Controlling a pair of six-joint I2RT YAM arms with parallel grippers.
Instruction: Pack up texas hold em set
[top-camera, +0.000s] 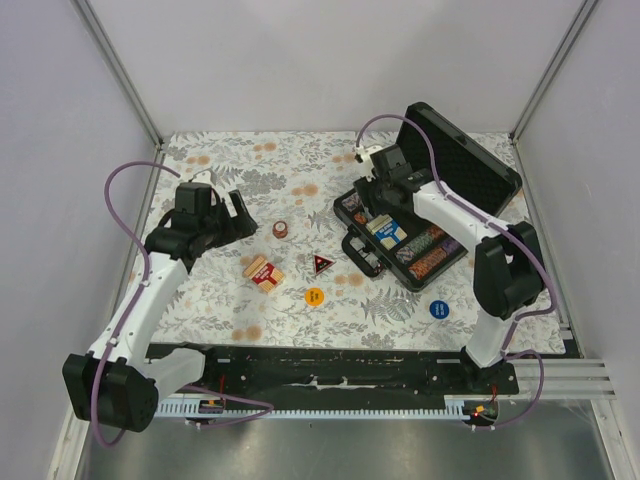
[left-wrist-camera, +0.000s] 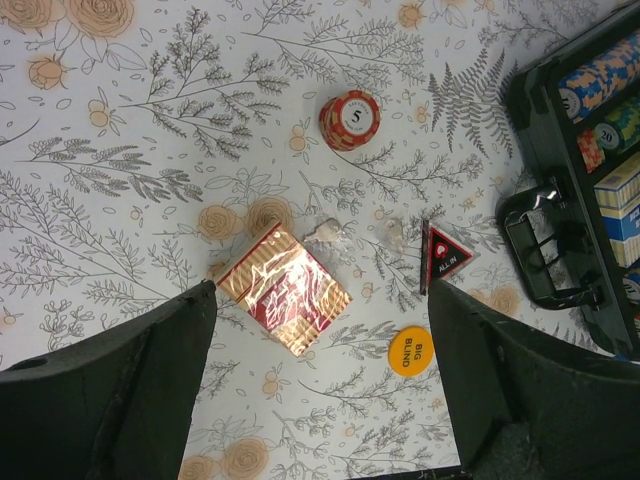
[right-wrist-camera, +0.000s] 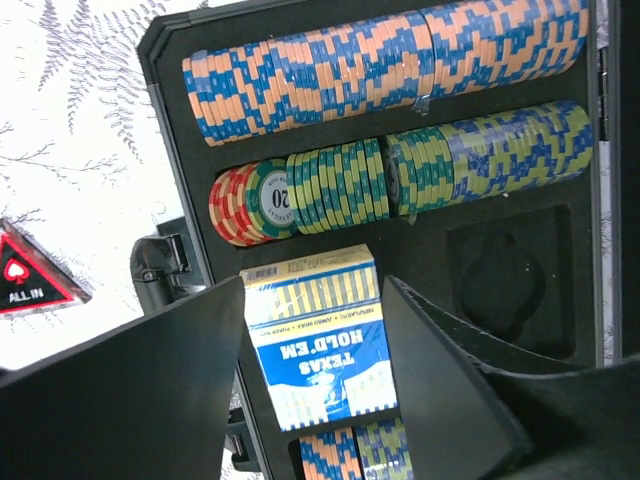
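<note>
The black case (top-camera: 452, 262) lies open at the right with its lid (top-camera: 470, 160) raised, and multicoloured chip rows (right-wrist-camera: 390, 60) fill it. My right gripper (right-wrist-camera: 315, 285) is over the case (right-wrist-camera: 520, 290), and its fingers (right-wrist-camera: 150, 380) are above the blue card deck (right-wrist-camera: 320, 350) at a slot between chip rows. The red card deck (left-wrist-camera: 283, 290), reddish chips (left-wrist-camera: 350, 119), red triangle (left-wrist-camera: 445, 255) and yellow disc (left-wrist-camera: 411, 349) lie on the cloth. My left gripper (left-wrist-camera: 322, 300) hangs open and empty above the red deck (top-camera: 263, 272). The blue disc (top-camera: 438, 309) lies near the case's front.
The case handle (left-wrist-camera: 545, 245) sticks out toward the triangle. White walls enclose the flowered tablecloth (top-camera: 220, 290) on three sides. A black rail (top-camera: 330, 365) runs along the near edge.
</note>
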